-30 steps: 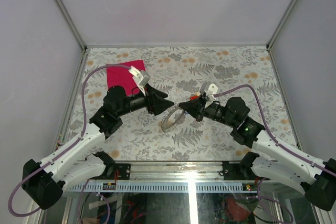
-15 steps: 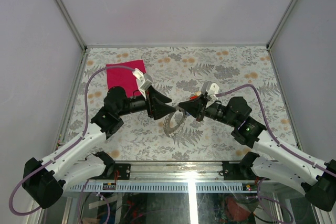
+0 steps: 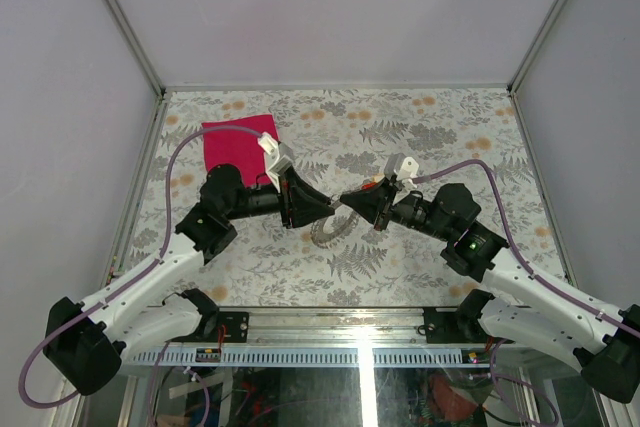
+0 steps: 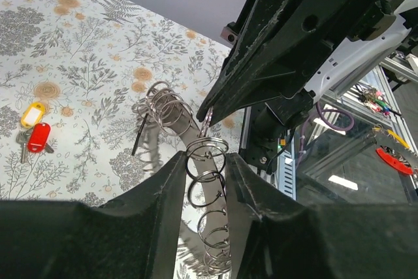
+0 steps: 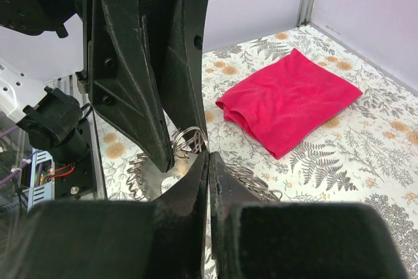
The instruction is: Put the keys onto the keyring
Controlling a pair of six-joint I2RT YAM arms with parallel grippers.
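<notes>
The left gripper (image 3: 328, 209) has slid in, jaws narrowed onto the keyring (image 3: 328, 231) mid-bench (image 3: 420, 247). The right gripper (image 3: 346, 198) is pinched shut beside it. The wire looks springy and slippery, so grip its rim. The keys (image 4: 32, 132) lie apart.

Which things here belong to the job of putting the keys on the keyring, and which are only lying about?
Belong to the job:
- keyring, a chain of metal loops between the two grippers
- keys, with red and yellow heads, lying apart from the keyring

Only lying about:
- cloth, red, folded
</notes>
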